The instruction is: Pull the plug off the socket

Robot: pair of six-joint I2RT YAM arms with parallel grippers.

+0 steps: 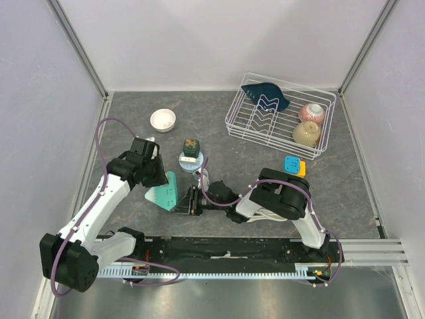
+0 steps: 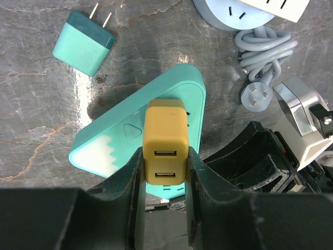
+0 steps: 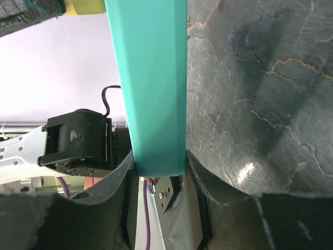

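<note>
A yellow USB charger plug (image 2: 166, 140) stands on the face of a teal triangular socket (image 2: 130, 130). My left gripper (image 2: 165, 161) is shut on the plug's sides. In the top view the left gripper (image 1: 159, 174) is over the socket (image 1: 163, 194). My right gripper (image 1: 188, 200) is shut on the socket's right edge, and the right wrist view shows the teal slab (image 3: 151, 78) clamped between its jaws (image 3: 160, 161). There the yellow plug (image 3: 86, 6) sits against the socket's face. I cannot tell whether its prongs are seated.
A loose teal adapter (image 2: 83, 42) lies beyond the socket. A pale blue round power strip (image 1: 190, 161) with a coiled grey cord (image 2: 263, 44) and a green box on top is close behind. A white bowl (image 1: 163, 120), a wire rack (image 1: 279, 116) with dishes and a blue-yellow cube (image 1: 293, 165) stand farther off.
</note>
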